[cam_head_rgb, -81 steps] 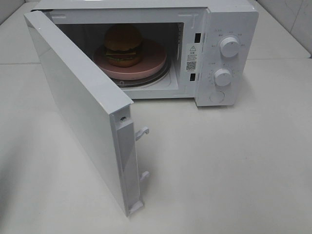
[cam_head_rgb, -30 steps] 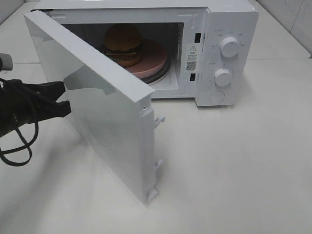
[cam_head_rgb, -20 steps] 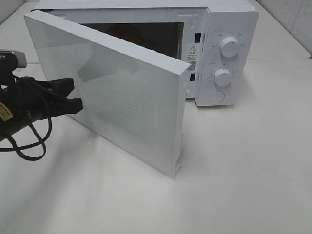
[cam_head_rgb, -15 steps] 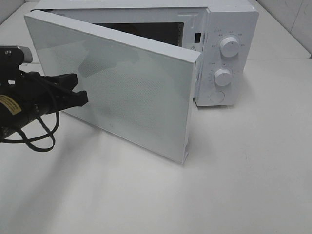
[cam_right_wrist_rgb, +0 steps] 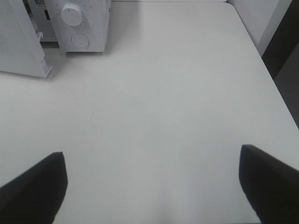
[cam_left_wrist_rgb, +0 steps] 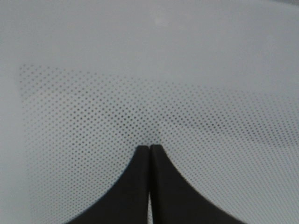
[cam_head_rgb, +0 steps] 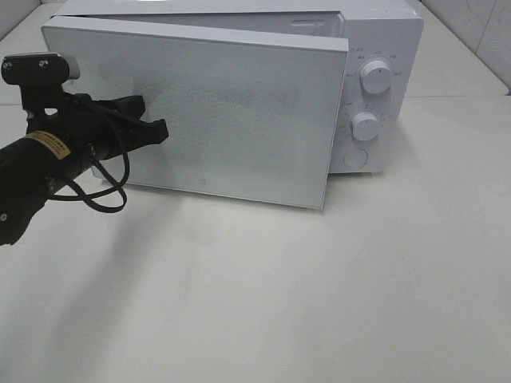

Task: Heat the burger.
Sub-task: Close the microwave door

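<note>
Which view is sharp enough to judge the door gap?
Exterior high: sharp, evenly lit, no glare on the microwave door, gap visible at its right edge. Left wrist: left gripper too close, door mesh soft. Right wrist: clear, door corner only.
</note>
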You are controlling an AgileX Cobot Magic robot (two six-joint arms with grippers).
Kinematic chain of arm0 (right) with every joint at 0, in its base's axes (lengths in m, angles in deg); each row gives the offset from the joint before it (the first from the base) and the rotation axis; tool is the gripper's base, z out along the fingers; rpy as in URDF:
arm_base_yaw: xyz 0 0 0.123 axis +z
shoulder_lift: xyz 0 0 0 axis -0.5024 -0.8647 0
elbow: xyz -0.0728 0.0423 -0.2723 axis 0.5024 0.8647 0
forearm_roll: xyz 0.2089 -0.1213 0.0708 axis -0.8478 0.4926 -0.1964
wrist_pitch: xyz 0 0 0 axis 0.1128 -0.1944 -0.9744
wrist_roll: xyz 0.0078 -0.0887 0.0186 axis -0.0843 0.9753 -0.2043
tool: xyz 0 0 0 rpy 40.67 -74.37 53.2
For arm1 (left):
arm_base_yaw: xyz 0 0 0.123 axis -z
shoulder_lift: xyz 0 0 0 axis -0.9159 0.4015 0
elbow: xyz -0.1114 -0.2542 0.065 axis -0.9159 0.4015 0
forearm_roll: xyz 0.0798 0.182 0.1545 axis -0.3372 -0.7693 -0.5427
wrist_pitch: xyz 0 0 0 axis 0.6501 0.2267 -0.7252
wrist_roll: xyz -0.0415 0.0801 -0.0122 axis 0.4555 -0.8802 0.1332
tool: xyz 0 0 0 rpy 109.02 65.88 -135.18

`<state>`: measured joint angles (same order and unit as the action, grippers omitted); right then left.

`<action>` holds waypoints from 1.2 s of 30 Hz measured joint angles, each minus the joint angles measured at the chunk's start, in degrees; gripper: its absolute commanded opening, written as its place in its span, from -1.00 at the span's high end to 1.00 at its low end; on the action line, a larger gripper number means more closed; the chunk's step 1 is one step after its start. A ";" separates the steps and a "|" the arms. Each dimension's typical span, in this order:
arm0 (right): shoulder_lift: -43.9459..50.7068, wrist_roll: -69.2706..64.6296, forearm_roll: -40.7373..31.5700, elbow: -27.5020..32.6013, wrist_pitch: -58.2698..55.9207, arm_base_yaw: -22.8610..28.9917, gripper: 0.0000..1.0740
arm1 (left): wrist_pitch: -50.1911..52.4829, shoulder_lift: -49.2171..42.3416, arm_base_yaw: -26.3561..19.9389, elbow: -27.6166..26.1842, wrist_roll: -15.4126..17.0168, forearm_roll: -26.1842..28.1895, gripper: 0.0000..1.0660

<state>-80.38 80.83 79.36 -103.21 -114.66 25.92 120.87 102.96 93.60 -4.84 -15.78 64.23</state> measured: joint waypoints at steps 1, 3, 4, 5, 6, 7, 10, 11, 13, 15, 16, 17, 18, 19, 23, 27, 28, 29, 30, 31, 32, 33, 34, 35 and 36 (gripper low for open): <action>0.00 0.00 0.00 0.00 0.00 0.00 -0.80 | 0.00 0.46 0.29 -1.03 -0.11 0.29 1.00; 0.00 0.00 0.00 0.00 0.00 0.00 -0.80 | 0.00 0.63 0.40 -1.49 -0.11 0.46 1.00; 0.00 0.00 0.00 0.00 0.00 0.00 -0.80 | 0.00 1.03 0.57 -2.46 -0.17 0.69 1.00; 0.00 0.00 0.00 0.00 0.00 0.00 -0.80 | 0.00 1.03 0.57 -2.46 -0.17 0.69 1.00; 0.00 0.00 0.00 0.00 0.00 0.00 -0.80 | 0.00 1.32 0.57 -2.86 -0.17 0.74 1.00; 0.00 0.00 0.00 0.00 0.00 0.00 -0.80 | 0.00 1.60 0.63 -3.38 -0.17 0.97 1.00; 0.00 0.00 0.00 0.00 0.00 0.00 -0.80 | 0.00 2.01 1.15 -3.95 -0.46 1.49 1.00; 0.00 0.00 0.00 0.00 0.00 0.00 -0.80 | 0.00 2.01 1.15 -3.95 -0.46 1.49 1.00; 0.00 0.00 0.00 0.00 0.00 0.00 -0.80 | -0.06 2.18 1.55 -4.41 -1.32 2.12 1.00; 0.00 0.00 0.00 0.00 0.00 0.00 -0.80 | -0.11 2.64 2.23 -5.27 -2.86 3.04 1.00; 0.00 0.00 0.00 0.00 0.00 0.00 -0.80 | -0.11 2.64 2.23 -5.27 -2.86 3.04 1.00; 0.00 0.00 0.00 0.00 0.00 0.00 -0.80 | -0.40 2.92 2.52 -5.67 -3.32 2.86 1.00; 0.00 0.00 0.00 0.00 0.00 0.00 -0.80 | -1.60 3.55 3.15 -6.53 -3.78 2.81 1.00; 0.00 0.00 0.00 0.00 0.00 0.00 -0.80 | -1.60 3.55 3.15 -6.53 -3.78 2.81 1.00; 0.00 0.00 0.00 0.00 0.00 0.00 -0.80 | -3.38 5.04 4.70 -9.05 -4.64 1.83 1.00; 0.00 0.00 0.00 0.00 0.00 0.00 -0.80 | -4.87 5.79 5.44 -10.54 -5.61 1.09 1.00; 0.00 0.00 0.00 0.00 0.00 0.00 -0.80 | -5.50 6.36 5.96 -11.69 -6.76 1.15 1.00; 0.00 0.00 0.00 0.00 0.00 0.00 -0.80 | -6.25 6.76 6.19 -12.55 -7.33 1.15 1.00; 0.00 0.00 0.00 0.00 0.00 0.00 -0.80 | -6.25 6.76 6.19 -12.55 -7.33 1.15 1.00; 0.00 0.00 0.00 0.00 0.00 0.00 -0.80 | -7.39 7.51 6.53 -14.21 -8.31 0.57 1.00; 0.00 0.00 0.00 0.00 0.00 0.00 -0.80 | -7.91 8.02 6.93 -14.90 -8.31 0.23 1.00; 0.00 0.00 0.00 0.00 0.00 0.00 -0.80 | -7.91 8.02 6.93 -14.90 -8.31 0.23 1.00; 0.00 0.00 0.00 0.00 0.00 0.00 -0.80 | -8.42 9.11 7.45 -16.90 -8.31 -0.92 1.00; 0.00 0.00 0.00 0.00 0.00 0.00 -0.80 | -8.42 9.11 7.45 -16.90 -8.31 -0.92 1.00; 0.00 0.00 0.00 0.00 0.00 0.00 -0.80 | -8.48 9.68 7.51 -17.93 -8.65 -0.92 1.00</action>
<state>-80.38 80.83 79.36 -103.21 -114.66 25.92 112.39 112.64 101.11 -22.77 -24.43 63.32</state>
